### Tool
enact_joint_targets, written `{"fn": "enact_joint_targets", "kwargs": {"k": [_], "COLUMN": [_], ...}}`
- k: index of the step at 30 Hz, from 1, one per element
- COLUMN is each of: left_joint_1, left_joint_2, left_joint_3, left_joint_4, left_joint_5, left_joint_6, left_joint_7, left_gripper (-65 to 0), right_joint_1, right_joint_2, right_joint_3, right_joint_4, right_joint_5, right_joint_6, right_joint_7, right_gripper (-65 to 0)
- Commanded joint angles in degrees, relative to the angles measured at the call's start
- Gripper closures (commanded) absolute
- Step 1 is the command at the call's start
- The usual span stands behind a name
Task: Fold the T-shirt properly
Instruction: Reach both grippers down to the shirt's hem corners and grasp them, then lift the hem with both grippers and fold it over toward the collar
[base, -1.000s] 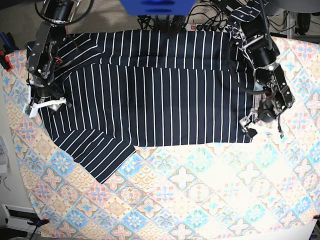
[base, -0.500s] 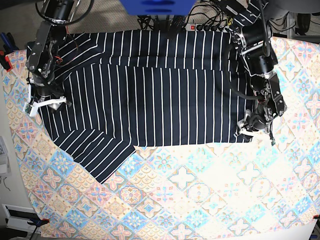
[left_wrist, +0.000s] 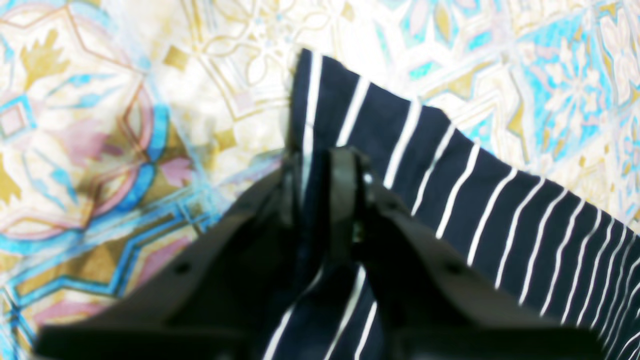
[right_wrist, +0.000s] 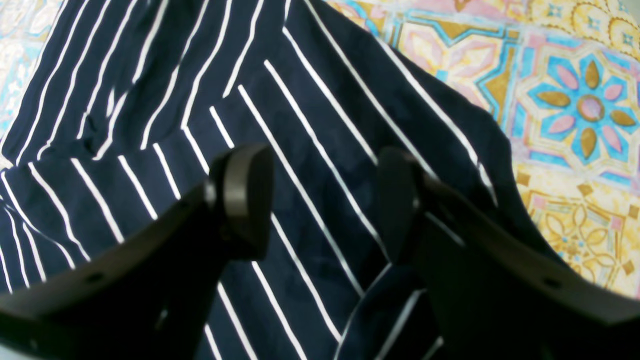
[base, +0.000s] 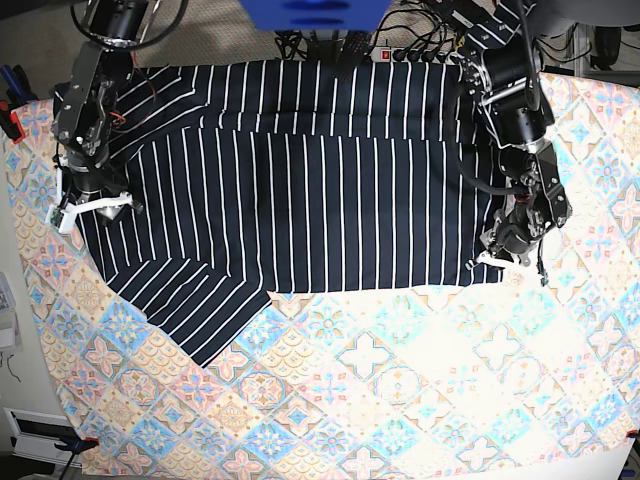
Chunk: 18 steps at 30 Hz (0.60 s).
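- Base view: we see the T-shirt (base: 300, 190) spread flat on the tiled cloth (base: 400, 400), bare cloth all along its near hem.
- Our left gripper (left_wrist: 320, 175) pinches the shirt's corner (soft pinstriped fabric).
- Our right gripper (right_wrist: 325, 195) gapes above the shirt's body by the shoulder.

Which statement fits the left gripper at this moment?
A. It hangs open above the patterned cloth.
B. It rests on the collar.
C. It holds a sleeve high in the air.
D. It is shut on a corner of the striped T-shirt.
D: in the left wrist view the left gripper pinches a corner of the T-shirt between its closed jaws, low over the patterned cloth.
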Motion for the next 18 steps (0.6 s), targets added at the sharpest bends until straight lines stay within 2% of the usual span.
{"fn": "enact_joint_targets", "kwargs": {"k": [1, 4, 6, 11, 16, 18], "left_joint_1": [-0.1, 0.0, 0.0, 0.0, 0.0, 0.0], "left_joint_2": [-0.6, -2.1, -3.2, -5.8, -7.7, -8.5], "left_joint_3": [0.1, 0.0, 0.0, 0.0, 0.0, 0.0], "left_joint_4": [0.2, 0.2, 0.2, 0.2, 0.2, 0.2], "left_joint_5": [0.3, 0.3, 0.3, 0.3, 0.3, 0.3], "left_joint_6": [-0.1, -0.1, -0.1, -0.1, -0.1, -0.1], "left_joint_7": [2.6, 2.7, 2.7, 2.6, 2.6, 2.6], "left_gripper": [-1.6, 0.0, 0.0, 0.0, 0.0, 0.0], "right_joint_1": [0.8, 2.8, 3.9, 8.8, 14.4, 16.7], "right_joint_2": [1.0, 1.2, 2.8, 5.7, 8.3, 9.2], "right_joint_3": [0.2, 0.2, 0.1, -5.3, -9.6, -11.3], "right_joint_4": [0.8, 0.8, -0.2, -4.9, -13.1, -16.4], "right_joint_5": [0.1, 0.0, -1.9, -5.8, -5.8, -5.9], "right_joint_6": [0.2, 0.2, 0.2, 0.2, 0.2, 0.2], "right_joint_7": [1.5, 1.4, 1.3, 1.3, 2.4, 4.6], "right_gripper": [-32.2, -32.2, -32.2, -32.2, -32.4, -32.5]}}
